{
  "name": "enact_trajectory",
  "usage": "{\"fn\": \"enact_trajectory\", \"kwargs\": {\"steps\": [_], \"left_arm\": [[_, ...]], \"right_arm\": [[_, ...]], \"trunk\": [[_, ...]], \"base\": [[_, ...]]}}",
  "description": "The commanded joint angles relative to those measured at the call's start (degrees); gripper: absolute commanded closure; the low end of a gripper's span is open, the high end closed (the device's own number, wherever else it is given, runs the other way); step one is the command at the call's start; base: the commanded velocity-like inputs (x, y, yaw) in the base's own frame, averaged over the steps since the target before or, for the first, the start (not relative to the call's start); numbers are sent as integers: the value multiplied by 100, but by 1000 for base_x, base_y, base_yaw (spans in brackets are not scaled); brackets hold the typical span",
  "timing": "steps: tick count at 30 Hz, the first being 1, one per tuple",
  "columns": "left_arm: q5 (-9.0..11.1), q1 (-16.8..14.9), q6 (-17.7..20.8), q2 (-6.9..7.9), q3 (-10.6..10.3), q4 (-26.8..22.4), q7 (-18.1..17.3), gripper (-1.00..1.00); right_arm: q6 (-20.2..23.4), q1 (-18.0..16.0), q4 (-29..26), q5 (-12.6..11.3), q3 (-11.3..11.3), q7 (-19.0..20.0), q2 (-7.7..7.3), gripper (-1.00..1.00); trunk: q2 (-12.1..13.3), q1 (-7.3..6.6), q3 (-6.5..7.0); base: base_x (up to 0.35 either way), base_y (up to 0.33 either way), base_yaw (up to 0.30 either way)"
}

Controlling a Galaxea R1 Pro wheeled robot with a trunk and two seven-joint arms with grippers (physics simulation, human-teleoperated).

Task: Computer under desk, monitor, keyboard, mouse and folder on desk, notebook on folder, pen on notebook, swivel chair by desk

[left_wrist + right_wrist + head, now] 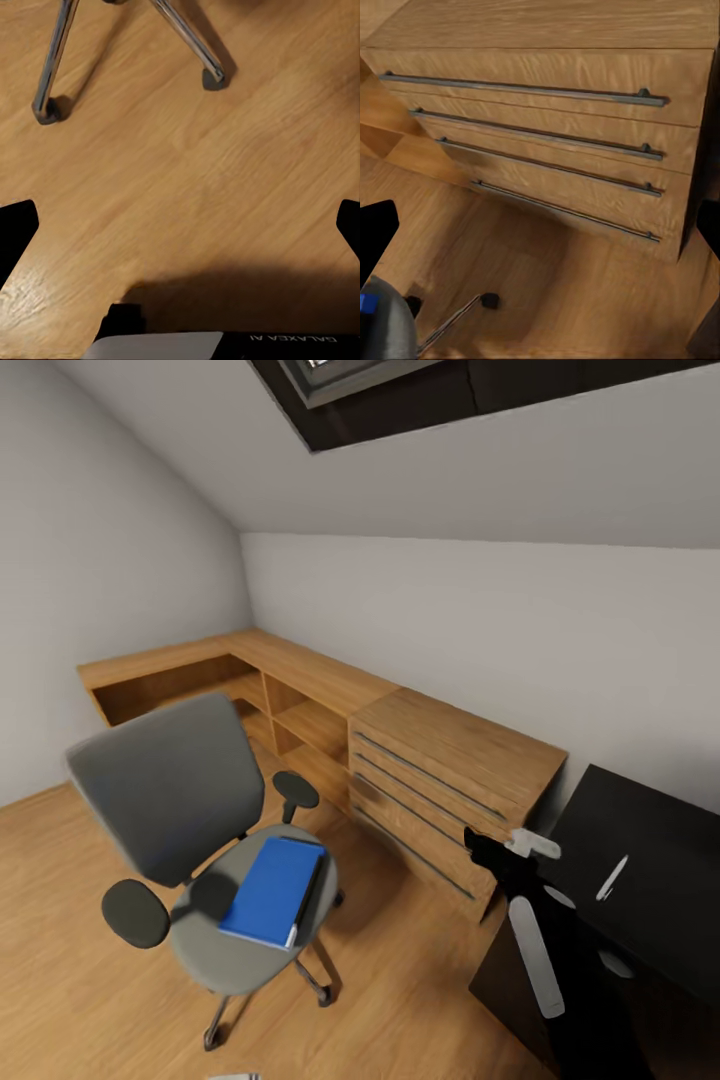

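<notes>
Sloped white walls and a warm wooden floor point(420, 960) frame your scene, with a light wooden drawer cabinet point(450, 785) along the far wall and the black desk point(650, 880) at the right edge of the head view. Your target, the blue folder point(272, 890), lies flat on the seat of the swivel chair point(200, 840), its long axis running across the seat, roughly from armrest to armrest; a dark notebook point(308, 892) seems to sit along its right edge, though you can hardly make it out. A thin white pen point(612, 878) rests on the desk. The folder lies to the left of your right arm point(535, 950), well apart from it, and that arm is raised and bent in front of the desk, its wrist view facing the cabinet drawers. Your left wrist view looks down on bare floor beside the chair's chrome legs point(52, 67), so the left arm is probably the nearer one. Both pincers stand apart, dark fingertips point(16, 232) at the frame edges, holding nothing.
</notes>
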Motion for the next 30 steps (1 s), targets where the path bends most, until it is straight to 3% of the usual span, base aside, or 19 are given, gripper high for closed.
{"fn": "enact_trajectory", "kwargs": {"steps": [1,6,10,15,16,22,25,30], "left_arm": [[60,-1,28,5,-16,-11,25,-100],[65,-5,23,13,-4,-9,27,-100],[75,-5,21,24,22,-15,31,-100],[77,-3,21,41,73,-16,35,-100],[78,-4,21,44,143,-17,35,-100],[80,-2,21,44,547,-17,36,-100],[79,-2,21,48,717,-17,36,-100],[84,-5,21,51,830,-17,42,-100]], "right_arm": [[21,-2,25,-56,109,-70,2,-100],[11,-2,173,-53,564,-258,1,-100],[-68,-2,356,-48,1109,-514,-5,-100],[-224,-2,674,-20,1621,-705,-3,-100],[-299,-2,828,21,1813,-784,-2,-100],[-635,-2,1215,357,2321,-1078,38,-100],[-828,-2,1433,612,2592,-1231,201,-100],[-1069,-2,1763,972,2782,-1382,401,-100]], "trunk": [[-4,-4,-9],[-4,-4,-26],[-4,-4,-41],[-4,-4,-62],[-4,-4,-67],[-4,-4,-93],[-4,-4,-107],[-4,-4,-130]], "base": [[-333,0,281],[-334,26,280],[-230,47,276],[-75,15,274],[-29,6,272],[-13,3,268],[-4,1,265],[-1,0,262]]}}
